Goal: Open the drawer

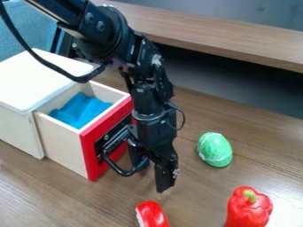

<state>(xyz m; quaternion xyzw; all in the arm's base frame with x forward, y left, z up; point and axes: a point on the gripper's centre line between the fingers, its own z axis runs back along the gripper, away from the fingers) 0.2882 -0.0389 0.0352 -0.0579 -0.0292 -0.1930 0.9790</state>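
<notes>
1. Evidently, the white cabinet (29,88) at the view's left is a plain, boxy case with flat, smooth faces and slightly rounded top corners.
2. Out of its side stands the drawer (60,141), already partly open, its pale walls like bare wood; within lies a crumpled blue cloth (82,108), soft and matte.
3. The drawer's red front panel (95,162) is flat and glossy, and bears a black handle (123,172), a smooth bent loop whose long axis runs along the panel.
4. Just right of the panel, the gripper (151,179) hangs at the handle's right end, its black, angular fingers spread apart. The handle lies towards the view's left of it, overlapping one finger; whether they touch, I cannot tell. With one finger apparently on the drawer side of the bar, any further opening would call for a pull away from the cabinet, square to the panel; the finger might slip off the loop's end.
5. Below, on the streaked wooden table (35,190), sits a shiny red object (152,215).
6. Farther right come a green, rounded object (215,149) with pale lines, then a glossy, lobed red pepper (248,208).
</notes>
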